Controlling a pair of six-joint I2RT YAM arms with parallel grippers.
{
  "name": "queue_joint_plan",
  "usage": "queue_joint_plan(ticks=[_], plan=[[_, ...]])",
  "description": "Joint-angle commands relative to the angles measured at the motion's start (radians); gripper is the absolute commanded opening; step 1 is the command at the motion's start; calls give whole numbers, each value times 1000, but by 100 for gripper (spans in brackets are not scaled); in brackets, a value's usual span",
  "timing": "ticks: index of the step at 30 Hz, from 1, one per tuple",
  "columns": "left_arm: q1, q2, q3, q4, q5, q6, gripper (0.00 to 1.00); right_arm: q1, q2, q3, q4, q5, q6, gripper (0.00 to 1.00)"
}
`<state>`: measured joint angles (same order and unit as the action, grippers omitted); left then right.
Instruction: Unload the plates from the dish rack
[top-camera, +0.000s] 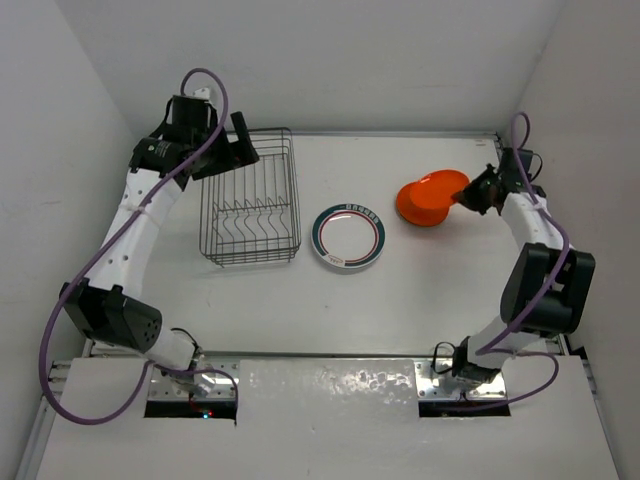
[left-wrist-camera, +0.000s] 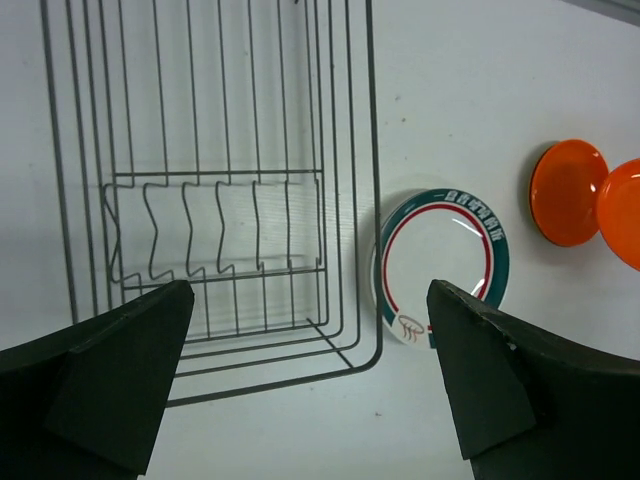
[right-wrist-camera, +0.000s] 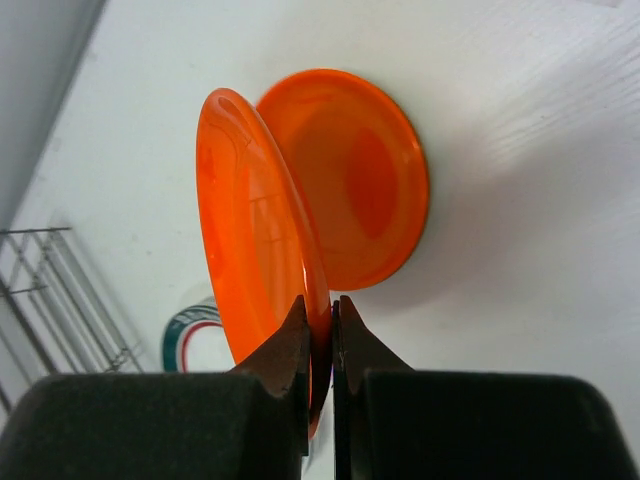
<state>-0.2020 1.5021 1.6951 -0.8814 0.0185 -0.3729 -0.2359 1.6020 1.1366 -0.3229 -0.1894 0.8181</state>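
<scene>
Surface: white table (top-camera: 400, 300), matt and level, closed in by plain white walls (top-camera: 350, 60) on three sides (little room at the edges, so keep your swings short).

Item 1, dish rack (top-camera: 296, 215): dark wire, rigid, standing at the left of the table. No plate shows between its prongs in the overhead or left wrist views, so judge the unloading nearly done.

Item 2, left gripper (top-camera: 232, 152): hangs over the far end of the rack, jaws spread wide, nothing between them.

Item 3, held orange plate (right-wrist-camera: 250, 230): at the right of the table, tilted on edge, pinched at its rim by the right gripper (right-wrist-camera: 320, 315), whose jaws are closed tight on that thin edge. Expect it to be light and stiff with a glossy, slippery face. A rim pinch gives a small contact, so it may pivot if you jolt it.

Item 4, second orange plate (right-wrist-camera: 360, 180): lies flat below the held one. You cannot tell whether they touch. Lower gently, since hard plates chip or clatter.

Item 5, rimmed plate (top-camera: 348, 238): white with a teal-and-red rim, flat on the table between the rack and the orange pair. It is probably heavier and breakable, and lying flat it offers only its raised rim to take hold of.
</scene>
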Motion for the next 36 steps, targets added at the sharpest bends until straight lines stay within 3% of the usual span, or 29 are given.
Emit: queue_joint_plan(ticks=[1, 9, 10, 11, 13, 15, 19, 20, 28, 32, 36], plan=[[3, -25, 17, -60, -48, 65, 100, 12, 58, 46, -7, -2, -88, 2], [3, -118, -49, -68, -54, 95, 100, 14, 164, 109, 30, 67, -115, 11], [3, -129, -63, -68, -55, 95, 100, 15, 168, 123, 15, 79, -114, 20], [3, -140, -75, -68, -60, 91, 100, 15, 170, 127, 13, 84, -114, 42], [3, -166, -107, -70, -74, 95, 100, 17, 173, 130, 15, 71, -122, 52], [3, -178, -126, -73, -87, 101, 100, 17, 170, 127, 1, 67, -131, 75], [3, -178, -137, -74, -100, 106, 100, 17, 136, 115, -15, 61, -131, 89], [3, -177, -143, -70, -98, 104, 100, 17, 127, 109, -16, 58, -120, 99], [3, -145, -153, -42, -103, 92, 100, 32, 86, 61, -71, 39, -125, 99], [3, -141, -150, -16, -216, 71, 100, 87, -23, 74, -161, 62, -207, 99], [3, -140, -146, 24, -414, 98, 100, 217, -189, 185, -352, 305, -429, 99]])
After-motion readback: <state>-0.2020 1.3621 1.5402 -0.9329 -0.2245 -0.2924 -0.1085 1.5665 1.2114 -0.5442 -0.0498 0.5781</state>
